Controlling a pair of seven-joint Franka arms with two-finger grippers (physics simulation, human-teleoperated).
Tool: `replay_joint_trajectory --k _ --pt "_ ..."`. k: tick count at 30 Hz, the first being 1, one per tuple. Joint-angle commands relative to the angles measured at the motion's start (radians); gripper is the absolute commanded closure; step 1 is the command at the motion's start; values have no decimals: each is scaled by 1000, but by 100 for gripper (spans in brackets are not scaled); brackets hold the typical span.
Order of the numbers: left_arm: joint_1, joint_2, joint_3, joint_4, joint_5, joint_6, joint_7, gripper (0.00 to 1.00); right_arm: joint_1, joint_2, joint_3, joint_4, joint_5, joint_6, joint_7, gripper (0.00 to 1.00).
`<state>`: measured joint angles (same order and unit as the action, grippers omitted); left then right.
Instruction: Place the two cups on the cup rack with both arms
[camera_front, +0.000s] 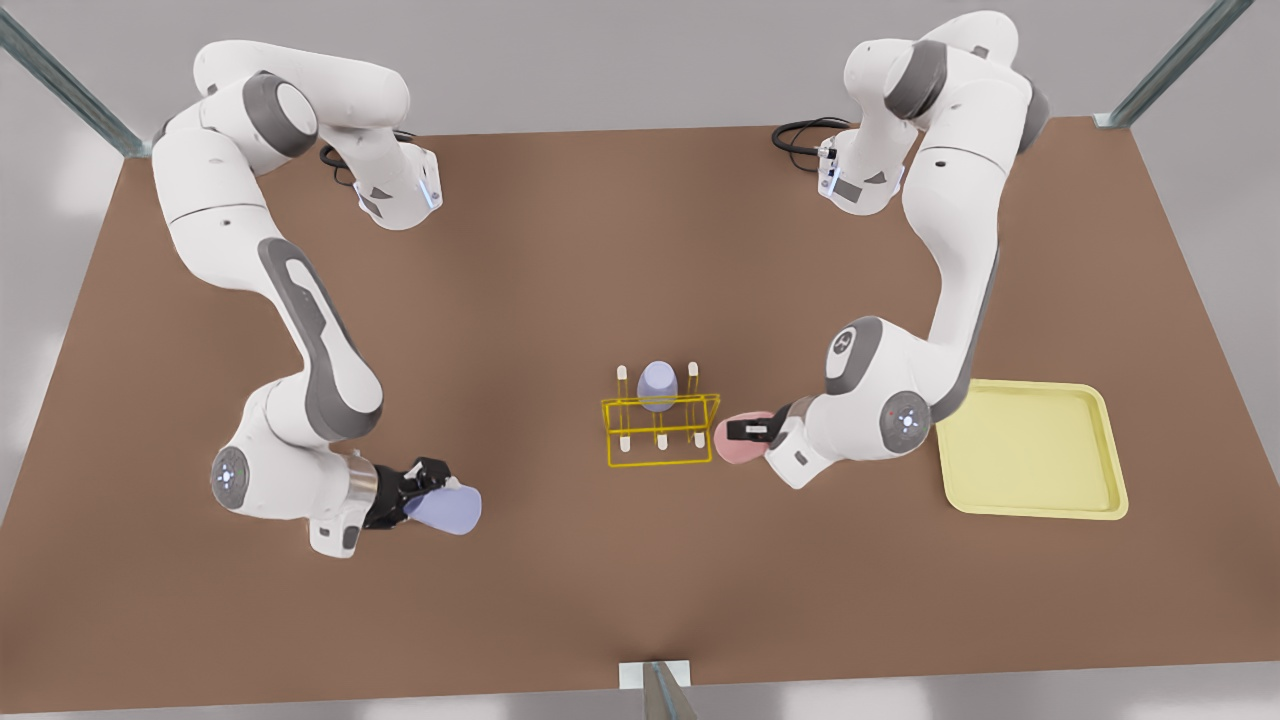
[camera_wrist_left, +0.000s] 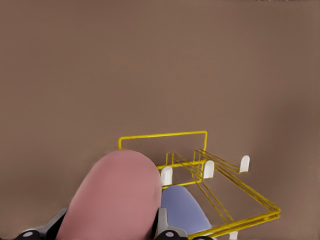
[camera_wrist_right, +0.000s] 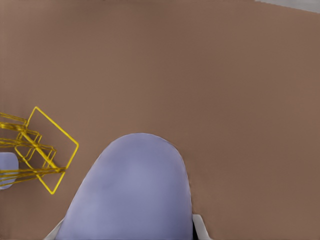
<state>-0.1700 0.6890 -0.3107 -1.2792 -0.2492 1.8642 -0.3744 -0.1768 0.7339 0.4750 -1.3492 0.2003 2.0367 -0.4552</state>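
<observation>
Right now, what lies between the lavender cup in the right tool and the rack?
Bare table in the front view: nothing between that lavender cup and the rack.

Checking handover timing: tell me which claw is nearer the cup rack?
Left claw, holding the pink cup right beside the cup rack. Right claw, gripping a lavender cup, sits well off toward the front view's left.

Counter: matt brown, smooth, no visible grain. Cup rack: thin yellow wire with white peg tips, slight sheen. Pink cup and lavender cup: smooth, matt, plastic-looking. Tray: pale yellow, smooth, plastic-looking. Arm shells: glossy white with grey joint sections; corner posts look metallic.
</observation>
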Motion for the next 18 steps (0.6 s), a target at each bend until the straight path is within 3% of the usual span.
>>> replay_joint_trajectory --k 1,8,9,14,15,16,18 --pt "-20 12 -1 26 -1 -3 -538 17 34 10 0 25 48 16 -10 19" --pt "-68 49 -1 32 1 82 -586 16 181 61 1 104 96 85 85 19" --pt "-69 53 -1 31 2 99 -584 0 198 61 0 107 113 89 113 19" --pt "-68 44 4 31 13 78 -589 0 249 61 0 114 128 105 289 19" --pt "-8 24 15 73 109 -83 -581 0 256 61 0 104 134 105 325 19" --pt "53 24 21 236 192 -314 -485 0 267 61 0 101 133 102 352 19" --pt "167 -55 18 265 387 -551 54 0 287 61 0 101 131 97 394 19"
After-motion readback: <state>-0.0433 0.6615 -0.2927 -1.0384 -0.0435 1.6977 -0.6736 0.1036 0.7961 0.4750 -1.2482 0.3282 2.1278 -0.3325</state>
